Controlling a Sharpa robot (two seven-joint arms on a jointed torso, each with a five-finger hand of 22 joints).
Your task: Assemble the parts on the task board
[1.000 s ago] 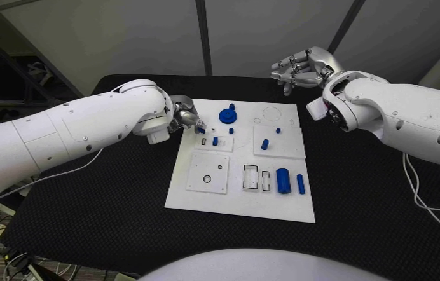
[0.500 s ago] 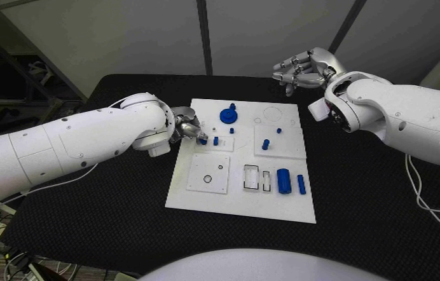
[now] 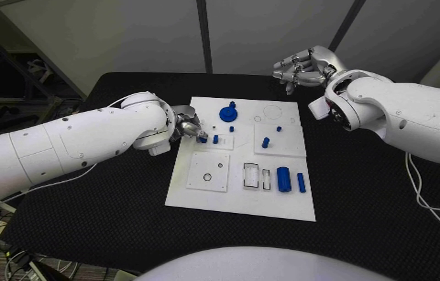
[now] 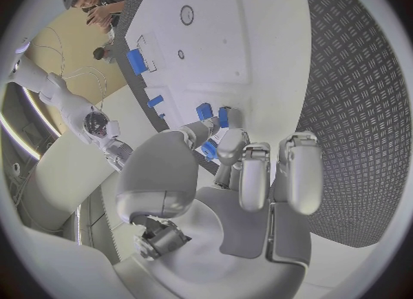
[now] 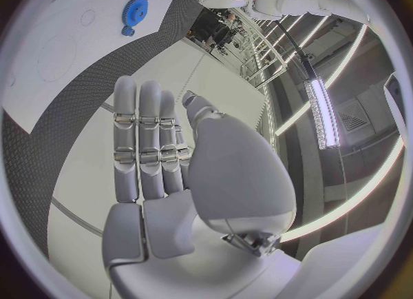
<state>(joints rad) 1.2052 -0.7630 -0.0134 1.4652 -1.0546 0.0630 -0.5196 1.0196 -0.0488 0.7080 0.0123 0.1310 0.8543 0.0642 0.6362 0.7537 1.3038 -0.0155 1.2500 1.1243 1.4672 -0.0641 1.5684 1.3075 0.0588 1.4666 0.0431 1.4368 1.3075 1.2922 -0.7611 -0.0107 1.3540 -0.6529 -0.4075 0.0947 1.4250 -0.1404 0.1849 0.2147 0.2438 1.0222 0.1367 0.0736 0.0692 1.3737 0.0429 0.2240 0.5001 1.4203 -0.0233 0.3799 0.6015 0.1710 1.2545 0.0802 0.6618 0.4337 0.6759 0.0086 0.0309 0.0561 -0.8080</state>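
Note:
The white task board (image 3: 240, 198) lies mid-table. My left hand (image 3: 190, 128) hovers over its left edge and pinches a small blue part (image 3: 201, 139) between thumb and a finger, right beside an upright blue peg (image 3: 215, 140). The left wrist view shows that pinched part (image 4: 209, 149) under the left hand (image 4: 233, 168), close above the board (image 4: 224, 44). My right hand (image 3: 298, 68) is raised beyond the board's far right corner. In the right wrist view this hand (image 5: 172, 154) holds nothing, its fingers straight.
On the board are a blue gear (image 3: 227, 116), a blue peg (image 3: 265, 144), a thick blue cylinder (image 3: 283, 180) and a slim blue bar (image 3: 301, 183). Black table (image 3: 367, 185) surrounds the board. The gear (image 5: 135, 9) also appears in the right wrist view.
My left hand has carried the small blue part a little nearer to me along the board's left side, beside the upright peg. The right hand has stayed in place.

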